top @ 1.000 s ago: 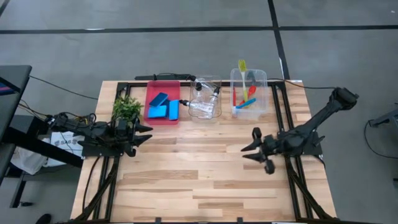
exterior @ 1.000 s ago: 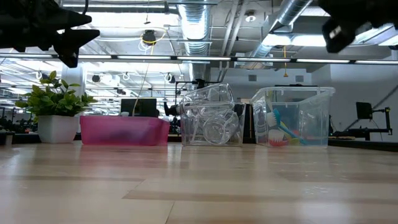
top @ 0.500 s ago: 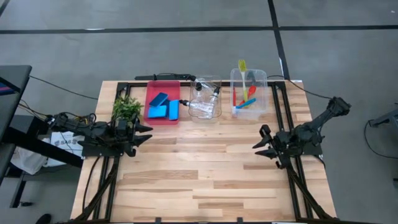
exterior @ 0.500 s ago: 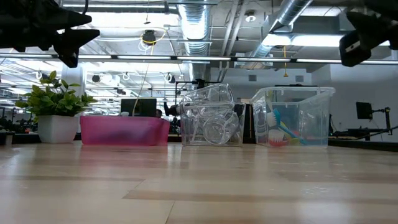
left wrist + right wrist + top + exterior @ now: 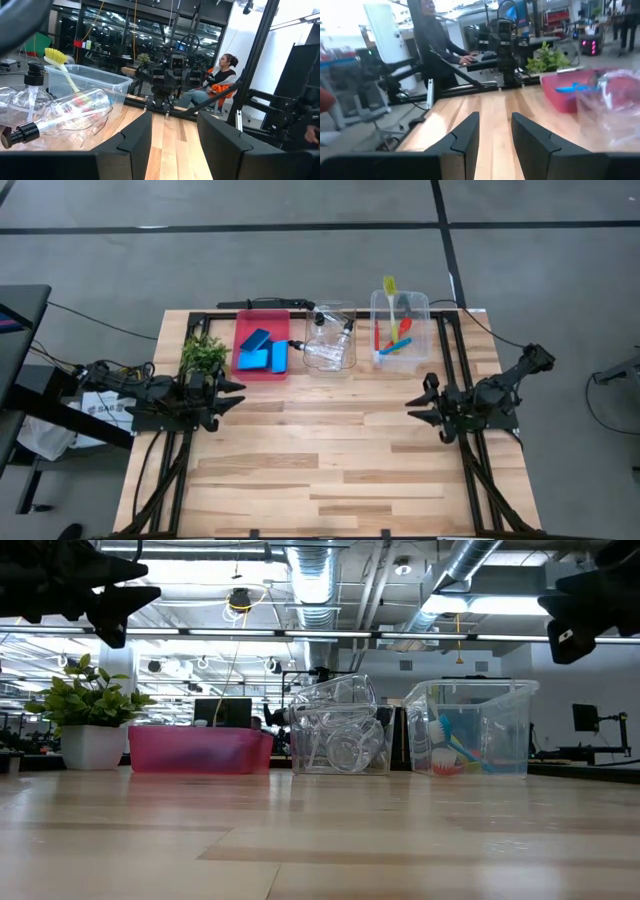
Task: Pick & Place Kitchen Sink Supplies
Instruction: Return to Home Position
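Right gripper [image 5: 416,408] withdrawn toward 3 o'clock, released; left gripper [image 5: 240,396] at 9 o'clock, released. Three sponges [image 5: 254,339] in tray [image 5: 265,318] at 11 o'clock; at least two bottles [image 5: 325,356] in middle bin [image 5: 331,304], 12 o'clock; three brushes [image 5: 390,287] in end bin [image 5: 426,320], 1 o'clock.

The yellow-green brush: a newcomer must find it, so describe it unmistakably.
At the wooden table's back edge, take the clear bin farthest right in the high view. The yellow-green brush juts past its rim, while the red brush and blue brush stay inside.

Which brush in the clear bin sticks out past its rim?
The yellow-green brush: its head pokes beyond the clear bin, while the red brush and blue brush stay inside.
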`<control>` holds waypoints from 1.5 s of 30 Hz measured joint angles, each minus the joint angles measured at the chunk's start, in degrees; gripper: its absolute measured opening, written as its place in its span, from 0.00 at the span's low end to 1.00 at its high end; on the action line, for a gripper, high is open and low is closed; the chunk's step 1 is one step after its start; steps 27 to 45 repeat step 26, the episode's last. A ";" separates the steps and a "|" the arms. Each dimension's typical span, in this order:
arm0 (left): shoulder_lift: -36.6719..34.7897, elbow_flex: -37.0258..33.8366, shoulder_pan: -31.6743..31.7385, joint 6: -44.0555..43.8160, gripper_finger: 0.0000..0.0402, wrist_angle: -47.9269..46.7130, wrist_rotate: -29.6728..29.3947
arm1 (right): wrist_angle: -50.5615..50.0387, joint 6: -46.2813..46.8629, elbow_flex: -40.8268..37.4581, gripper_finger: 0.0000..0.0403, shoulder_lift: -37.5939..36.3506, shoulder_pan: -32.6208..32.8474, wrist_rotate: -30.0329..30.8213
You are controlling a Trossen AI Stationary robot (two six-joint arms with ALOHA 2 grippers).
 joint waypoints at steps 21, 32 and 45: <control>0.54 0.00 0.02 0.00 0.40 0.20 0.01 | -0.23 10.60 0.07 0.27 0.04 0.20 -0.11; 0.54 0.00 0.02 0.00 0.40 0.31 0.01 | -0.25 10.60 0.07 0.27 0.04 0.20 -0.11; 0.54 0.00 0.02 0.00 0.40 0.31 0.01 | -0.25 10.60 0.07 0.27 0.04 0.20 -0.11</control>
